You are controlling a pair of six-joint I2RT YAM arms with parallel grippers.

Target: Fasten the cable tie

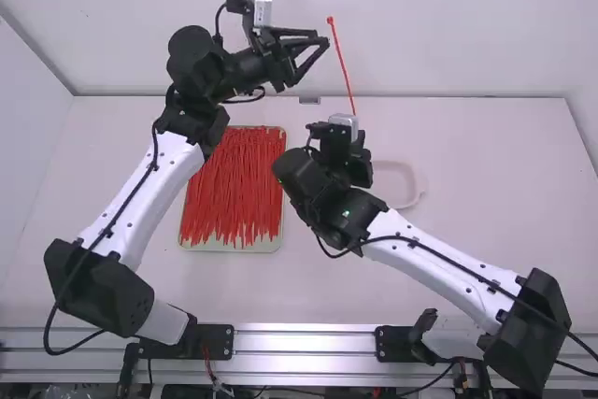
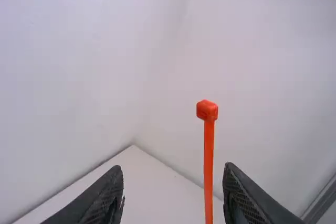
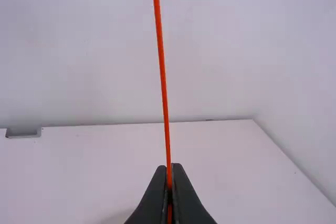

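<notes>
- The right gripper (image 3: 169, 167) was closed tight on the lower end of the tie (image 3: 160, 66). The strap rose straight up from its fingertips, unsupported along its length.
- The left gripper (image 2: 173, 166) stood open. The head (image 2: 207, 109) sat just beyond its fingertips and nearer one finger (image 2: 247, 195) than the other.
- Risk: the off-centre approach could let that nearer finger nudge the strap on closing and swing the head out of the gap.
- Risk: the strap is thin and smooth. I judged that a sideways push could pivot it or slide it through the right grip.
- Risk: the long free length would probably bend and spring, which would make it harder to line the tail up with the head.
- Risk: if dropped, the tie could fall among the spares on the tray (image 1: 234, 246) below the left gripper.
</notes>
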